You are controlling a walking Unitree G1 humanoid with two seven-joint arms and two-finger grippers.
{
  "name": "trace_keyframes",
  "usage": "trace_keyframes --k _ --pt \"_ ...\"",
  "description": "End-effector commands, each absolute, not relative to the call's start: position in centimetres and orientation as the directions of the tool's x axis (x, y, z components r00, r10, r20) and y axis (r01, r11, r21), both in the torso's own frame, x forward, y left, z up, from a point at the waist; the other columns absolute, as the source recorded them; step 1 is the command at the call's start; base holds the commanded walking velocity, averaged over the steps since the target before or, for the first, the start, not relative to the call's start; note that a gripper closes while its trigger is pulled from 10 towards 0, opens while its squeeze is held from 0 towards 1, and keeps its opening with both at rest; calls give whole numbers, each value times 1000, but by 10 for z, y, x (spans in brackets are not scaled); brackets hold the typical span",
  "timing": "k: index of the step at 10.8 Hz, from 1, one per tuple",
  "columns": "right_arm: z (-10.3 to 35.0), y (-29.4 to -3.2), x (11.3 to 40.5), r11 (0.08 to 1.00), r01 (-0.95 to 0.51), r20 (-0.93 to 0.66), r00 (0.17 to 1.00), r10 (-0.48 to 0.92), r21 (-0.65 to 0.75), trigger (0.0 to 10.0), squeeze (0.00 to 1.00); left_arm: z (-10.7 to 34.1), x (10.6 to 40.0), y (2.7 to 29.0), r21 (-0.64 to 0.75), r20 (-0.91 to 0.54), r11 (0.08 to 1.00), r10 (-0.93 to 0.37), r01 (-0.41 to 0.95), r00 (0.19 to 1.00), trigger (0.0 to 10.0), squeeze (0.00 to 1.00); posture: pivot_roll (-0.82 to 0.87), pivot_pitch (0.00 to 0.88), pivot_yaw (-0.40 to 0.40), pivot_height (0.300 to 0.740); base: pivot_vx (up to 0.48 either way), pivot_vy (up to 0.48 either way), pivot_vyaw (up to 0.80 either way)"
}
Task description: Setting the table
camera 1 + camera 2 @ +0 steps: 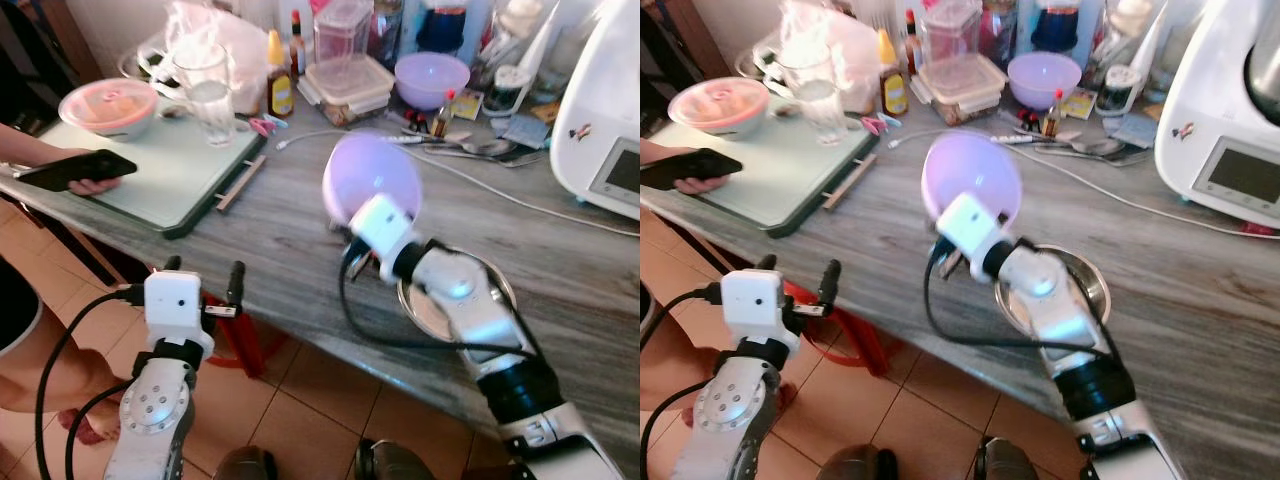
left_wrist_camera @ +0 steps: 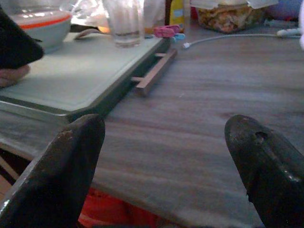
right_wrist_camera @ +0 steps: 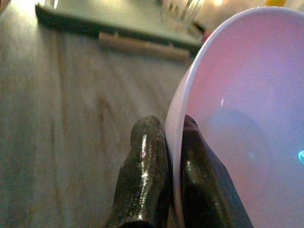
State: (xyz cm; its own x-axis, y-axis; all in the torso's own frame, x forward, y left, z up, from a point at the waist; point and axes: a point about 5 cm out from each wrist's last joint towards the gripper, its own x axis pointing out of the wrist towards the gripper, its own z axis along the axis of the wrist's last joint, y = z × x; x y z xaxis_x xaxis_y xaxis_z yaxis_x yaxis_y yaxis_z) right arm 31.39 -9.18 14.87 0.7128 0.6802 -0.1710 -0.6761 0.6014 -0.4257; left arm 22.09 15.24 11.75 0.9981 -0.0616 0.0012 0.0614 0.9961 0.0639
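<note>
Across a long grey wood-grain table [image 1: 300, 210] crowded along its far edge, the right gripper [image 3: 173, 156] holds a lilac bowl [image 1: 371, 178] tipped on its side above the middle of the surface, its two black fingers clamped on the rim, one inside and one outside. Just behind the right forearm sits a steel bowl [image 1: 1088, 283] near the table's front edge. To the robot's left lies a pale green tray [image 1: 170, 165] with a wooden handle, carrying a clear glass [image 1: 207, 92] and a pink-rimmed bowl [image 1: 109, 106]. A person's hand [image 1: 75, 178] rests on the tray's near corner, holding a black phone [image 1: 73, 168]. Further back stand a second lilac bowl [image 1: 431, 78], a lidded food container [image 1: 348, 88], a yellow bottle [image 1: 279, 73], spoons and a white cable [image 1: 520, 203] running toward a white appliance [image 1: 602, 120] at the right. The left gripper [image 2: 164, 152] hovers at the table's front edge, fingers spread wide apart, over a terracotta tiled floor [image 1: 290, 410].
</note>
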Motion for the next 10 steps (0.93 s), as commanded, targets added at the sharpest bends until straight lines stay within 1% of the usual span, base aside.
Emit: trace_keyframes --k 1,2,3,4,5,6,7,10 --pt "150 -88 309 580 -698 -190 693 696 -420 10000 0 119 219 154 67 -1 996 -63 63 998 10000 0 98 149 41 740 0 0 0" --pt "145 -89 307 574 -712 -223 685 694 -405 10000 0 119 219 153 65 -5 996 -67 67 998 10000 0 99 146 41 740 0 0 0" --pt "145 -90 305 570 -716 -236 683 691 -404 10000 78 118 219 153 67 -9 995 -71 72 997 10000 0 96 142 45 740 0 0 0" --pt "147 -90 304 578 -713 -247 689 681 -396 10000 682 117 220 154 67 -18 995 -73 74 997 10000 0 93 142 46 740 0 0 0" --pt "145 -94 302 611 -707 -282 705 651 -357 10000 1000 115 220 152 49 -38 994 -91 93 995 10000 0 92 142 47 740 0 0 0" --pt "145 -95 300 595 -711 -294 700 651 -374 10000 1000 114 220 152 45 -40 995 -88 89 995 10000 0 92 142 47 740 0 0 0" --pt "144 -97 299 601 -709 -317 704 636 -368 10000 1000 113 222 153 33 -46 996 -80 82 996 10000 0 88 138 49 740 0 0 0" --pt "149 -106 298 572 -724 -404 689 601 -385 10000 1000 112 226 153 31 -54 995 -92 94 994 10000 0 77 106 56 740 0 0 0"
